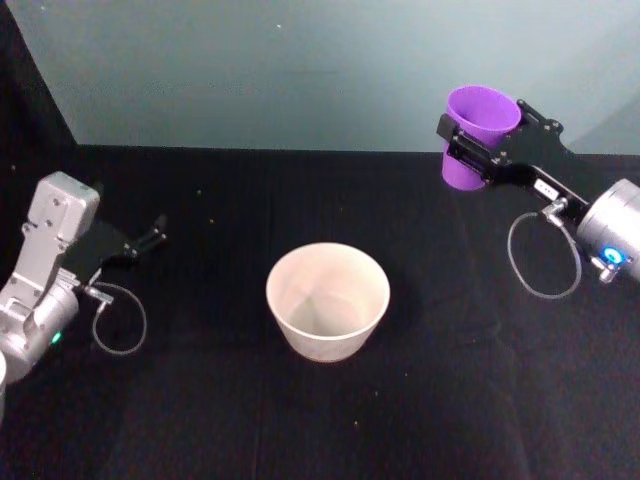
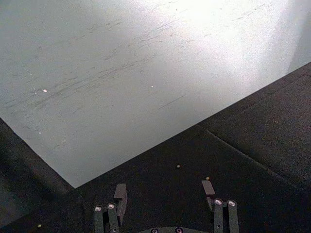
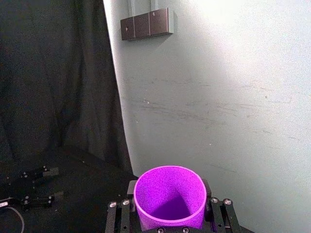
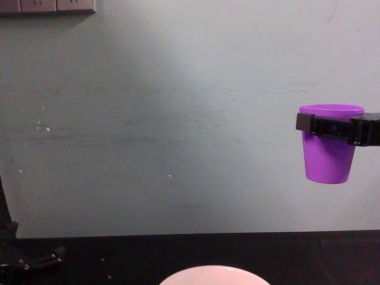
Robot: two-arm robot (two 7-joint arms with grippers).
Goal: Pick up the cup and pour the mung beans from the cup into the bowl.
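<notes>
The cup point(image 1: 462, 172) is gripped upright near its rim by the fingers of the right gripper point(image 1: 488, 128) and held high above the table point(image 1: 450, 390). The bowl point(image 1: 330, 335) sits lower and to the cup's left, well apart, its inside bare. A carry leftward, then a tilt, is judged needed. No mung beans can be made out in the cup. The left gripper point(image 1: 150, 238) is parked far left, fingers spread. A pale wall point(image 1: 300, 70) stands behind.
</notes>
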